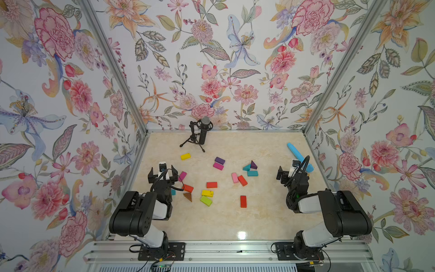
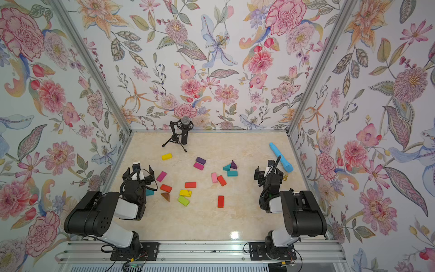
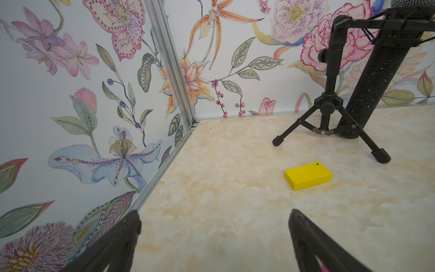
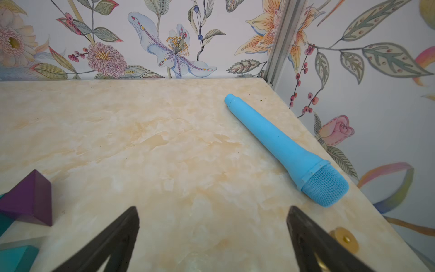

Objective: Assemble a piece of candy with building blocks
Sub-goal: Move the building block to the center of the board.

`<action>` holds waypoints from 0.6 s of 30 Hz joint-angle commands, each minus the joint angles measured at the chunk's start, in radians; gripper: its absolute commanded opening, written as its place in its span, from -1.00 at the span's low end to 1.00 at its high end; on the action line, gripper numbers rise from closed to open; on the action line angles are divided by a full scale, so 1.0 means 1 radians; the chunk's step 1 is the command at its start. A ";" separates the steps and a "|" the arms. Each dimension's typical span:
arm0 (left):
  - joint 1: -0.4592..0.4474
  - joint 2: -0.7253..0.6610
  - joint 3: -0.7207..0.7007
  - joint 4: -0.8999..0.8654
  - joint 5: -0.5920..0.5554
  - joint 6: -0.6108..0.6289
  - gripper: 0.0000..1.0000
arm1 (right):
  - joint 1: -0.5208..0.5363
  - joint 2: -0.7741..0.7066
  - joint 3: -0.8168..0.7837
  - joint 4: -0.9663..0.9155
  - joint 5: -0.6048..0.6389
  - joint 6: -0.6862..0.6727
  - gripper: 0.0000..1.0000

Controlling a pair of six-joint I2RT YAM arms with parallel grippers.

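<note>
Both hands are released, jaws spread wide and gripping nothing. The left hand [image 3: 215, 217] hangs over bare cream marbled tabletop [image 1: 223, 221], and the right hand [image 4: 213, 212] does likewise. The small painted building blocks [image 1: 211, 184] all lie loose and scattered on the robot's side of the black microphone [image 1: 200, 135] on its tripod. Nothing is joined yet, so the step in hand looks like choosing and lifting a first piece.

A candy likely wants one flat brick as the body and a triangle at each end for the wrapper twists. The flat yellow brick [image 3: 308, 176] nearest the microphone lies alone, so it should be an easy first grasp across its short width.

The brown triangular block [image 1: 187, 196], much farther from the microphone, sits just beside an orange-red brick [image 1: 188, 188]. Come down squarely there so the jaws do not nudge that neighbour.

The purple triangular block [image 4: 30, 197] touches a teal block [image 1: 246, 167]. Grip its flat parallel faces, not the slopes, and lift straight up.

Build on open tabletop well clear of the microphone's tripod legs.
</note>
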 commanded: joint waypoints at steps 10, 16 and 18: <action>0.009 -0.013 0.018 0.006 0.009 0.013 0.98 | 0.001 -0.001 -0.006 0.039 0.012 0.009 0.99; 0.010 -0.013 0.017 0.008 0.009 0.013 0.98 | 0.001 -0.001 -0.007 0.039 0.012 0.008 0.99; 0.009 -0.014 0.018 0.007 0.009 0.013 0.98 | 0.001 -0.002 -0.005 0.038 0.012 0.009 0.99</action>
